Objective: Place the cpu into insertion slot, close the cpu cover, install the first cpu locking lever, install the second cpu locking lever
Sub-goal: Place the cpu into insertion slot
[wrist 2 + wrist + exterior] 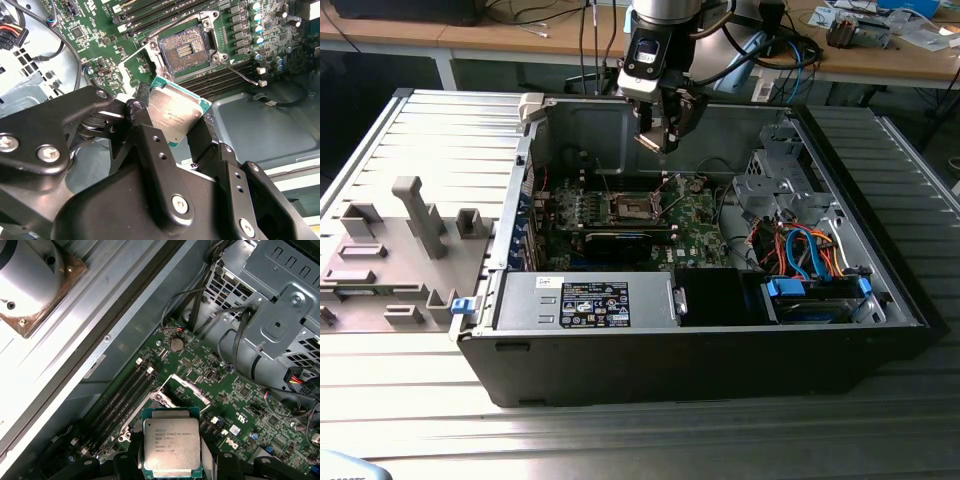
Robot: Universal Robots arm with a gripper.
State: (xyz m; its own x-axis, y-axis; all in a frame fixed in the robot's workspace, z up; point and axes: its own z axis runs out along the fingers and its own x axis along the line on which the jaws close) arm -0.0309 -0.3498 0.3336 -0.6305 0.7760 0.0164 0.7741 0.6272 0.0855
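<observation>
Ribbed metal bench (410, 130), open PC case (720, 340) lying on it. Gripper (658, 138), upper centre of the exterior view, pinches the cpu (175, 112) by two opposite edges, fingers (150, 135) snug on it, clear above the board (695, 225). Slot (184, 48) sits bare underneath, contact field exposed. Risks: a tilted or off-square descent would put a corner onto the contacts and bend them. The thin edge grip might also let the chip slip and drop.
</observation>
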